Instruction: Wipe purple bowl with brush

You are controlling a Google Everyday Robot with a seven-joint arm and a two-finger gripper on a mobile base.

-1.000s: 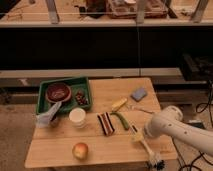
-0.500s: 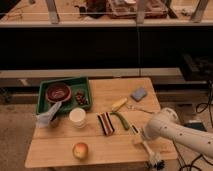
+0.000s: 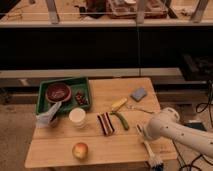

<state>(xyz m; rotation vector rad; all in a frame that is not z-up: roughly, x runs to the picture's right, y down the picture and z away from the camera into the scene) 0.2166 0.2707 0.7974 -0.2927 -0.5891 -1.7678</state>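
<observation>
Grasp step of the wiping task. The end effector [image 3: 142, 132], at the lower right of the frame at the tip of the white arm, is drawn together, apparently around the upper handle of the brush [image 3: 149, 150]. The brush lies on the counter [image 3: 115, 148], bristled head toward the bottom edge. The purple bowl [image 3: 59, 92] sits in the green tray [image 3: 65, 80] at centre left, well apart. Next move, as judged: lift the brush clear and carry it leftward to the bowl.
</observation>
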